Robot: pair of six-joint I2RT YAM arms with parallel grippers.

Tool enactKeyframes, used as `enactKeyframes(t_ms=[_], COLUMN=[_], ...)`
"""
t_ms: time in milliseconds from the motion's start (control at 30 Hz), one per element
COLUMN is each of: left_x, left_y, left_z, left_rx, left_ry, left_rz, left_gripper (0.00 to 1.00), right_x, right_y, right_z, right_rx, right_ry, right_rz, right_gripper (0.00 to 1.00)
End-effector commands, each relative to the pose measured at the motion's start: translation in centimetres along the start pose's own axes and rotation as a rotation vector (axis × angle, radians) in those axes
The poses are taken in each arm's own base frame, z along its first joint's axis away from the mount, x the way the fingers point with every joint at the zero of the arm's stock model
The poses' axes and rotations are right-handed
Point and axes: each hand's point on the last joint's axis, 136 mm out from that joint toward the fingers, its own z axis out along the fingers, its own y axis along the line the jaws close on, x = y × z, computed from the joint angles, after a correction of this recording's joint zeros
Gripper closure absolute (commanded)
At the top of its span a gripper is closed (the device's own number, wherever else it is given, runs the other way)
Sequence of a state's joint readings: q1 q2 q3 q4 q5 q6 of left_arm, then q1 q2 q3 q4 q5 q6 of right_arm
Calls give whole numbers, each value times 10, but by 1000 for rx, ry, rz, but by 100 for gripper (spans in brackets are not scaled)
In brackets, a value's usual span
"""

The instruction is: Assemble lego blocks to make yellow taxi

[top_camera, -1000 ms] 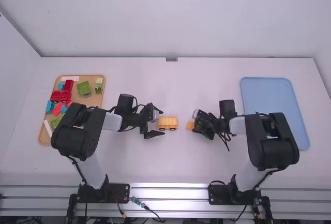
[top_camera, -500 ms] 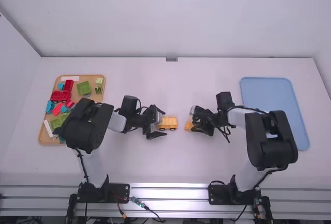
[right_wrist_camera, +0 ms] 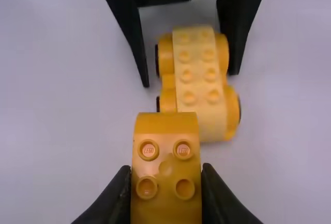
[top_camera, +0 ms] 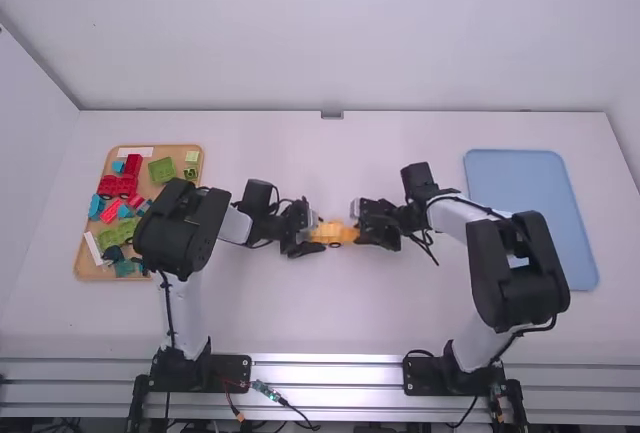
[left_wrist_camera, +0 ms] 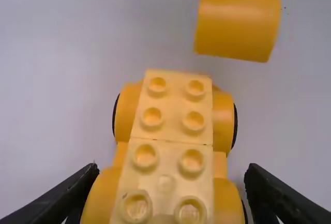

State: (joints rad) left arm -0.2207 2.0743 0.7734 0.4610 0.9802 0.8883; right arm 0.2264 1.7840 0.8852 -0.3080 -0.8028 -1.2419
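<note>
If we lower the curved yellow block (left_wrist_camera: 238, 25) from here, it could land off the studs, because it sits out of line with the wheeled yellow base (left_wrist_camera: 173, 125) in both wrist views. Pressing at that offset would probably tip the base or roll it away on its wheels, since the left tool (left_wrist_camera: 171, 168) has its two fingers spread wide on either side without a firm grip. Closing those fingers unevenly might also swing the base round. The two tools are near each other, so we judge a bump possible if both move inward together.

The base stands on the white surface (top_camera: 250, 313), around the middle, its studs facing up. The right tool (right_wrist_camera: 166, 168) is closed on the sides of the curved block, holding it studs up near the right end of the base; it is a little way above the white surface.

Our left arm (top_camera: 180, 223) rises from the near edge, bends at its bulky black elbow and reaches right, its wrist angled down at the base's left end. Our right arm (top_camera: 515, 273) mirrors it, folded at the elbow on the right and reaching left, its wrist low beside the base.
</note>
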Motion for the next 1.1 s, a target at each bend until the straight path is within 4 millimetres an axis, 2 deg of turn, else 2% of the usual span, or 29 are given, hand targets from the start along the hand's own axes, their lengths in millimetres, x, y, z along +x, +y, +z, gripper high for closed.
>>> enactKeyframes(t_ms=[0,233,367,533,700,833,900,1067], left_x=[1,2,0,0,1,3,6,9], left_y=[-5,-8,-8,-9,-9,-8,-6,-6], left_z=[4,4,6,6,6,6,6,6], left_rx=[29,32,37,37,37,32,18,14], left_ry=[-13,-12,-15,-14,-10,-2,16,33], left_rz=[25,66,83,81,79,78,77,69], left_gripper=[28,32,42,43,46,48,57,58], right_x=[-14,-21,-27,-32,-29,-23,-21,-19], right_y=[-3,-2,-3,-4,-12,-11,-9,-8], right_z=[-1,-1,0,8,30,36,39,43], right_rx=[-12,-18,-18,-10,16,2,-13,-20], right_ry=[-77,-118,-141,-139,-116,-113,-125,-126], right_rz=[-28,-32,-51,-62,-26,-11,-2,-6], right_gripper=[95,95,95,96,98,99,100,100])
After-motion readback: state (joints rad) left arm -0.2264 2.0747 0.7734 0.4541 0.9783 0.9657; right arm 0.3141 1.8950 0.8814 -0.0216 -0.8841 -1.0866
